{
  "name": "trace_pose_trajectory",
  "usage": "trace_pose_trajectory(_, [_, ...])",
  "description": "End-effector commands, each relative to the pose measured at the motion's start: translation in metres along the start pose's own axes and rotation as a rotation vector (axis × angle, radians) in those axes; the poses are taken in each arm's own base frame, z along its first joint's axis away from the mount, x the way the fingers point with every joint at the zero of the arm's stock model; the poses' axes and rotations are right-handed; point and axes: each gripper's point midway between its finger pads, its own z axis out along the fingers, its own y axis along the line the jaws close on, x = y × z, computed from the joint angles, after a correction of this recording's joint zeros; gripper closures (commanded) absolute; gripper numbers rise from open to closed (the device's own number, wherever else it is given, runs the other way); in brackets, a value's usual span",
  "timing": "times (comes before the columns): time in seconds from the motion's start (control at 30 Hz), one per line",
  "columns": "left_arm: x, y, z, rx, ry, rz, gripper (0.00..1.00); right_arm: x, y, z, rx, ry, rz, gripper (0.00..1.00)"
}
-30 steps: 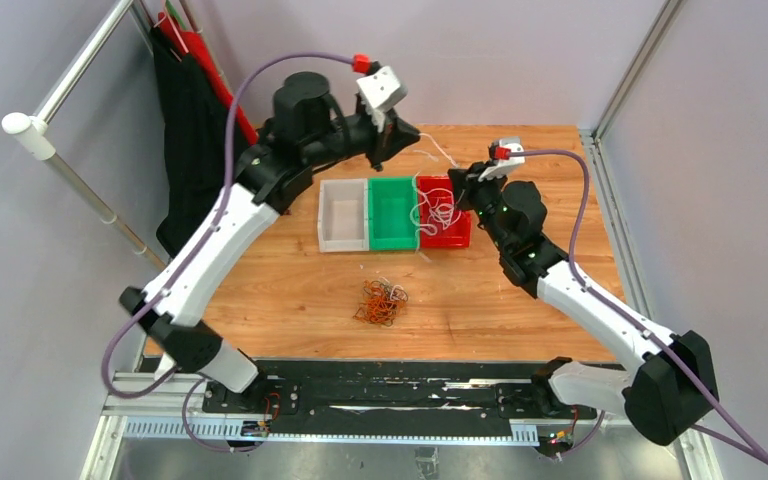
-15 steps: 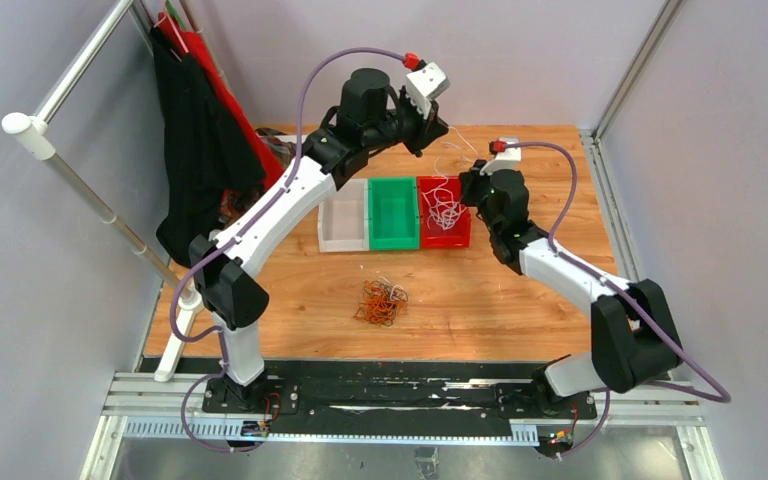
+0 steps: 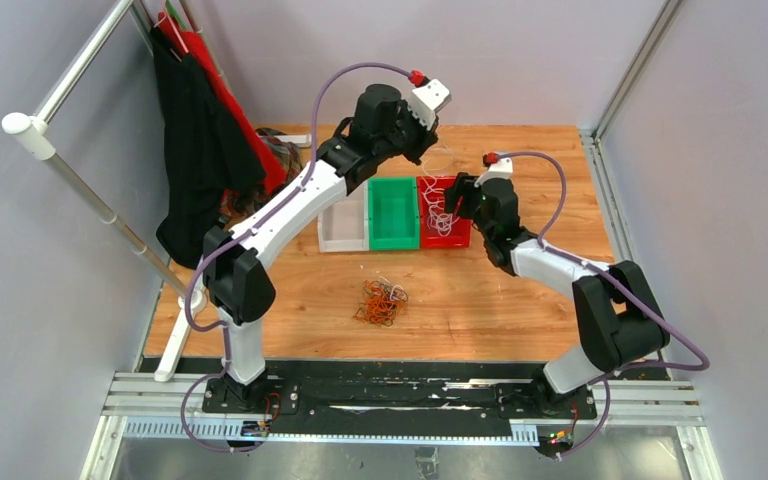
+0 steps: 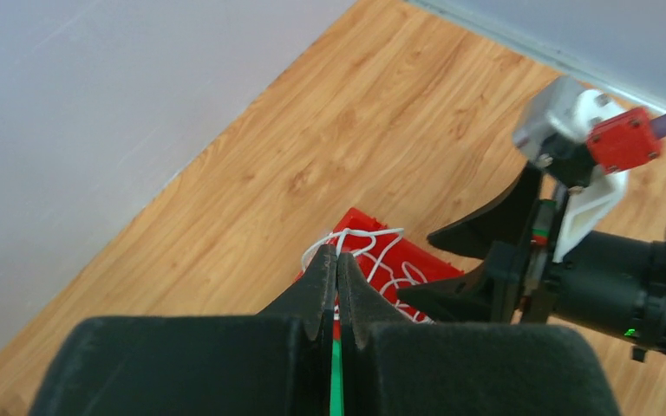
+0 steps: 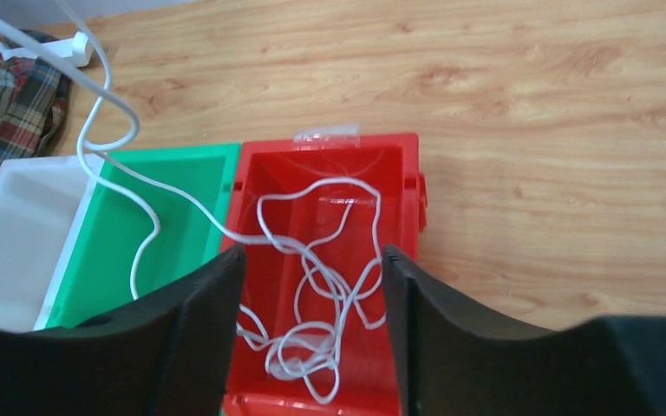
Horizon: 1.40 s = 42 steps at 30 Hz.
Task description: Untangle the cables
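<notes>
Now L pincer clamps thin curly white cable; R pincer apart over red bin.

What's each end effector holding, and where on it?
Left end effector pinches a white cable between its tips, on a strand rising from the tangle in the red bin. Right end effector is open, holding nothing.

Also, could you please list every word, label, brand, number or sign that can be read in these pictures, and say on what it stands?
None: no text can be read in any of the three views.
The clear sticker on the far rim of the red bin shows no legible print.
The green bin and the white bin carry no marks that I can see.
</notes>
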Motion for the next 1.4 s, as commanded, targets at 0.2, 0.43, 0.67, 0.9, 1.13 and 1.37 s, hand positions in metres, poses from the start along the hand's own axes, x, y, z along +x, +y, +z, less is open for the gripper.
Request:
trace_pose_trajectory(0.2, [0.051,0.006,0.021,-0.059,0.140,-0.008,1.00,0.000,-0.019,-0.039,0.041,0.002,0.174,0.38])
trace_pose_trajectory(0.43, [0.077,-0.025,0.032,0.039,0.194,-0.058,1.00,-0.004,-0.056,-0.057,0.218,-0.002,0.208,0.47])
trace_pose_trajectory(0.67, [0.103,-0.054,0.048,0.115,0.243,-0.074,1.00,-0.019,-0.066,-0.070,0.240,-0.050,0.208,0.48])
trace_pose_trajectory(0.9, [0.139,-0.036,0.065,0.019,0.275,0.020,1.00,-0.022,-0.064,-0.071,0.218,-0.056,0.183,0.48])
trace_pose_trajectory(1.13, [0.175,-0.042,0.086,0.039,0.355,0.074,1.00,-0.018,-0.063,-0.069,0.208,-0.045,0.185,0.49])
trace_pose_trajectory(1.37, [0.176,-0.030,0.086,0.012,0.389,0.161,0.80,-0.022,-0.055,-0.067,0.164,-0.044,0.175,0.49])
